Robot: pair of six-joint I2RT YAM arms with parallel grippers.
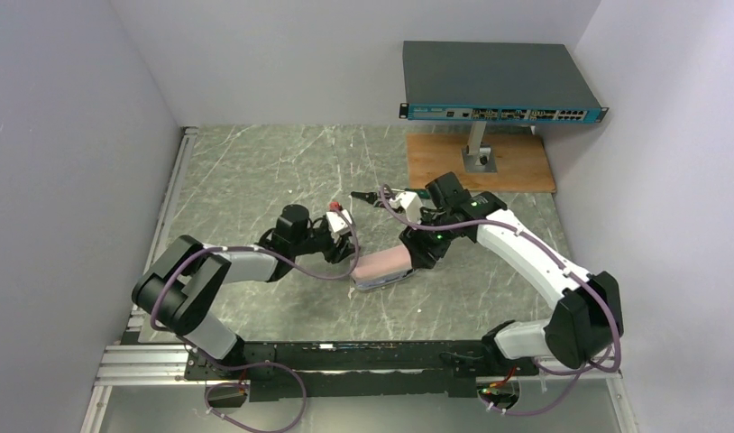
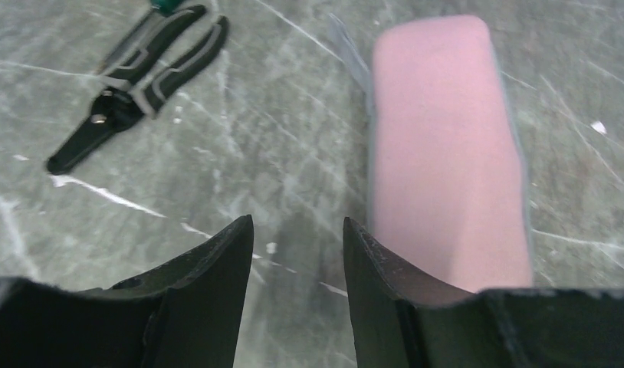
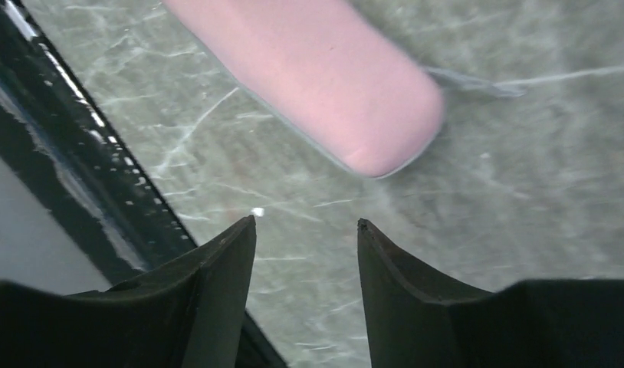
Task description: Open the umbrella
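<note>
Overhead: from the table's (image 1: 255,171) near edge, left arm (image 1: 228,266) and right arm (image 1: 526,253) flanked the folded pink umbrella (image 1: 381,268) mid-table. Left wrist: left gripper (image 2: 297,222) stood apart, empty; umbrella just right, pliers (image 2: 140,69) beyond. Right wrist: right gripper (image 3: 306,222) apart, empty, umbrella ahead. Best to grip opposite ends squarely.

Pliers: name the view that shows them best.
Left wrist: the pliers lie close and nearly whole, black-and-grey handles spread. Top external shows them small and dark beside the right arm. Right wrist does not show them.
</note>
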